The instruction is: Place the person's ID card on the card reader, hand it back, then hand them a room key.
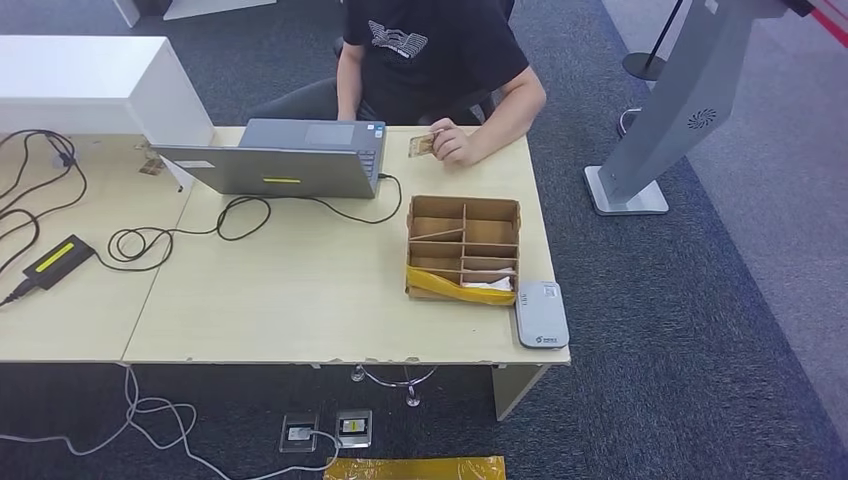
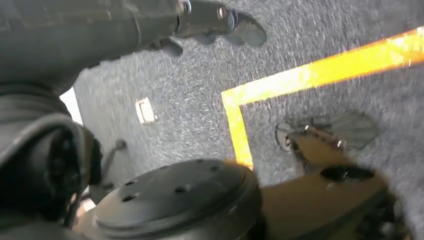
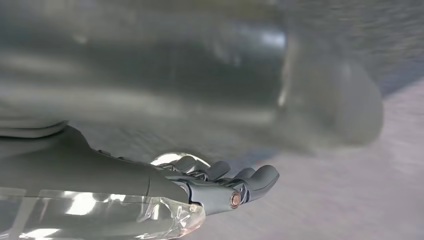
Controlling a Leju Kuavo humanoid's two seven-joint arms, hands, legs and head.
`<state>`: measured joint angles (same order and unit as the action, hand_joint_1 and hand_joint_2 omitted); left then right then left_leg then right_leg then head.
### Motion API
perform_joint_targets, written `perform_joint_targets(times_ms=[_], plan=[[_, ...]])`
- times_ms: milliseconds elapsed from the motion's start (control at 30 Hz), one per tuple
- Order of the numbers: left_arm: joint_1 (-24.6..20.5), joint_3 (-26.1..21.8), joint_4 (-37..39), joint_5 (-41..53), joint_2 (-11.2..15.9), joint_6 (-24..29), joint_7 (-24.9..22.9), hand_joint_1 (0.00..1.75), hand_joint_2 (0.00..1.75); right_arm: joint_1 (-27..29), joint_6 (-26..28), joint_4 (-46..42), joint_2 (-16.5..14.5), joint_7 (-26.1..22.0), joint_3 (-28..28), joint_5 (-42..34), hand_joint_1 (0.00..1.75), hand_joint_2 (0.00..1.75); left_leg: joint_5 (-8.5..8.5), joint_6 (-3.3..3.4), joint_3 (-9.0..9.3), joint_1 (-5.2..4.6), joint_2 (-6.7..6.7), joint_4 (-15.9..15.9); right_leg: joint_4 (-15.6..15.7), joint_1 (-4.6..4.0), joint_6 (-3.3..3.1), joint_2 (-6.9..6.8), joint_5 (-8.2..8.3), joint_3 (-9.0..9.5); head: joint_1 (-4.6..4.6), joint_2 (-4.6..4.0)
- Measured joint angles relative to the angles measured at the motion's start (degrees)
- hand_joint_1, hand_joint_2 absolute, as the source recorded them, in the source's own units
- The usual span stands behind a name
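Note:
Across the desk sits a person, whose hand holds a small ID card at the table's far edge. The grey-white card reader lies on the front right corner of the desk. Beside it stands a cardboard divider box with white cards in its front compartment. My left hand hangs over the carpet and holds nothing. Its fingers look loosely apart. My right hand also hangs low, fingers gently curved and empty, with the thumb blurred close to the camera.
An open grey laptop stands at the desk's far middle, its cable looping leftward. A black box with a yellow label sits at the left. A white counter is at the back left, and a grey kiosk stand is on the right. Yellow floor tape marks the carpet.

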<state>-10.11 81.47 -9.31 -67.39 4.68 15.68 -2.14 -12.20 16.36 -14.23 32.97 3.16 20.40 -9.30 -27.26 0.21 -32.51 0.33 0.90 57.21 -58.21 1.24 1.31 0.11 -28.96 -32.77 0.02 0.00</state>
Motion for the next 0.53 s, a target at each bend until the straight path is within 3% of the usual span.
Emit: perform_joint_targets(times_ms=[100, 233, 367, 533], plan=[[0.12, -2.94, -0.09, -3.43, -0.63, 1.9, 1.76, 0.0, 0.0, 1.99, 3.59, 0.98, -2.78, 0.15, 3.84, -6.68, 0.0, 0.0, 0.0, -0.01, 0.04, 0.01, -0.08, -0.01, 0.0, -0.01, 0.0, 0.08, 0.0, 0.0, 0.01, 0.0], [0.16, -6.4, -0.36, -6.01, -1.55, 4.31, 4.37, 0.0, 0.0, 2.76, 15.61, 2.29, -8.2, -0.3, 10.34, -13.68, 0.0, 0.0, 0.01, -0.02, 0.06, 0.04, -0.09, -0.01, 0.0, -0.03, 0.0, 0.11, 0.0, 0.02, 0.03, 0.0], [0.25, -9.7, -0.43, -7.62, -2.25, 7.07, 6.86, 0.0, 0.0, 3.45, 22.17, 3.75, -13.54, 1.66, 14.71, -10.39, 0.0, 0.0, 0.02, -0.05, 0.1, 0.07, -0.16, -0.01, -0.01, -0.06, -0.01, 0.25, 0.0, 0.01, 0.01, 0.0], [0.31, -12.33, -0.58, -7.58, -2.45, 8.7, 8.67, 0.0, 0.0, 3.82, 23.21, 5.86, -17.81, 2.22, 19.4, -4.22, 0.0, 0.0, 0.02, -0.06, 0.08, 0.08, -0.17, -0.02, -0.03, -0.07, -0.02, 0.27, -0.01, 0.01, 0.03, 0.0]])
